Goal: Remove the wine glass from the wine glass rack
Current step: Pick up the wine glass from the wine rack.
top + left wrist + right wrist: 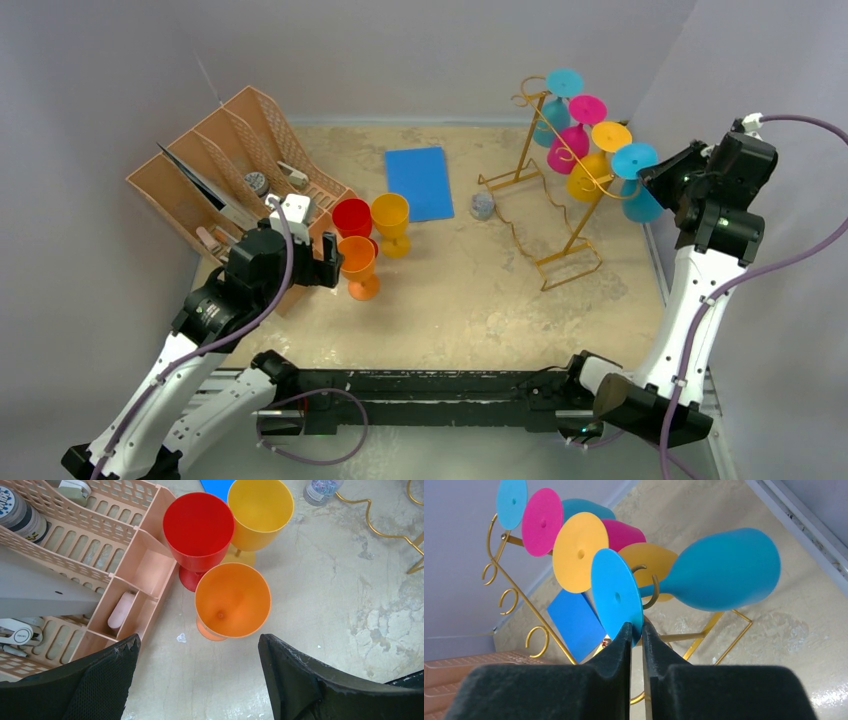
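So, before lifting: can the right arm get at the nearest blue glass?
Likely yes: the right gripper pinches the blue wine glass by its foot at the end of the wine glass rack, nothing between.

There are seven wine glasses in all. Four hang upside down on the one gold wine glass rack (528,140): a turquoise glass (565,82), a pink glass (588,108), a yellow hanging glass (611,135) and a blue glass (634,160). Three stand on the surface (470,290): a red glass (352,217), a yellow standing glass (390,212) and an orange glass (357,255). There is also one brown slotted tray (265,125), one flat blue sheet (418,182) and one small jar (482,206). The pincers are two: the left pincer (198,642) and the right pincer (636,630).
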`<state>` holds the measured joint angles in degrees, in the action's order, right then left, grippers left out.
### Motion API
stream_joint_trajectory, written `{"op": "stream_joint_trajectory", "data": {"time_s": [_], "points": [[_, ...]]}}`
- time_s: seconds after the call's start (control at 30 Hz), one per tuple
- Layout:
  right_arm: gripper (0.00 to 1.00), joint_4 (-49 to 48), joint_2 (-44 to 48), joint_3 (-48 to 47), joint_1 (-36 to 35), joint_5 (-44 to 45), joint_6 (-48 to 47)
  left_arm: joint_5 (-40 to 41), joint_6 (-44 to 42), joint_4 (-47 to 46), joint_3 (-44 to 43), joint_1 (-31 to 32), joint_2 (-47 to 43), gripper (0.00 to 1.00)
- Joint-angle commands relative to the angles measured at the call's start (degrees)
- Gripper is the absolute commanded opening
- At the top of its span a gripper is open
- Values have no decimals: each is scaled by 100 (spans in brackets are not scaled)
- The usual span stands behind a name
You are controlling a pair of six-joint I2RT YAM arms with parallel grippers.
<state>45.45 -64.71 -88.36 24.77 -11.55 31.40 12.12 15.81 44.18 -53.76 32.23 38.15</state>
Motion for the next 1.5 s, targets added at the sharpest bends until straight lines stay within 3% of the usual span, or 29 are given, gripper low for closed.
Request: {"op": "stream_joint_trajectory", "data": {"time_s": [0.0, 0.13, 0.8, 1.47], "points": [[6, -22, 133, -29, 23, 12, 4, -95, -61, -221, 21, -72, 25, 86], [0, -130, 158, -36, 19, -85, 191, -111, -71, -229, 19, -86, 26, 86], [0, -1052, 462, 455, 27, 162, 1051, -148, -70, -231, 23, -141, 61, 86], [0, -1463, 476, 597, 27, 492, 1083, -184, -70, -244, 24, -190, 81, 86]]}}
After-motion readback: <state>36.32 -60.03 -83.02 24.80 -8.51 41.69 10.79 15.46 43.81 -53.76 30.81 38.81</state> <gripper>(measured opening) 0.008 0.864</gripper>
